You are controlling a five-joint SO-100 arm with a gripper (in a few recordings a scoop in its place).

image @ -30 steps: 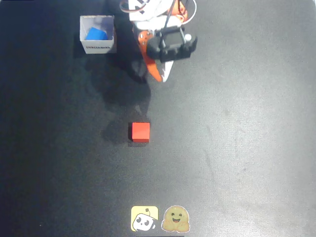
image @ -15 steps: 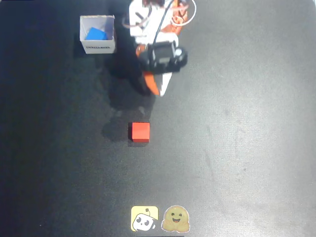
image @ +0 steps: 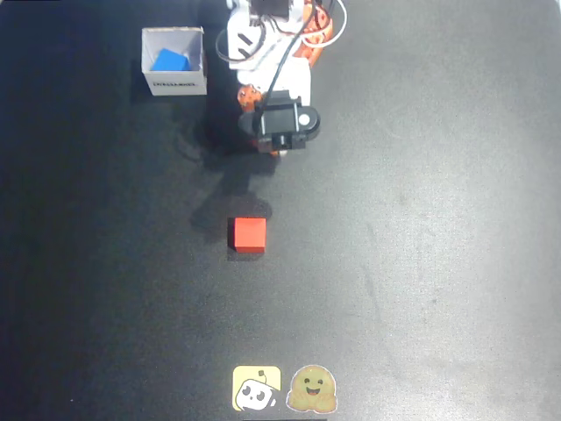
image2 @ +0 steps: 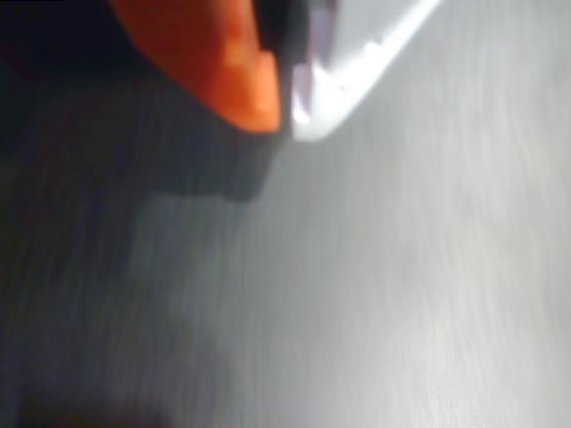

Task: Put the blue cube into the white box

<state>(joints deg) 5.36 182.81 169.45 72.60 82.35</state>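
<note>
Nearest the bottom edge of the overhead view, two cartoon stickers (image: pixel 284 388) lie side by side on the black table (image: pixel 438 263), well below the red cube (image: pixel 248 234). Above the red cube hangs the gripper (image: pixel 273 151), its orange and white fingertips (image2: pixel 259 98) pressed together with nothing between them. Farthest, up and left of the red cube, the white box (image: pixel 175 84) holds the blue cube (image: pixel 171 60).

Dark matte tabletop (image: pixel 456 263), seen from overhead. White box (image: pixel 175 83) standing near top left; red cube (image: pixel 248 234) around the middle, well apart from it. 2 cartoon stickers (image: pixel 284 388) side by side at bottom edge.
</note>
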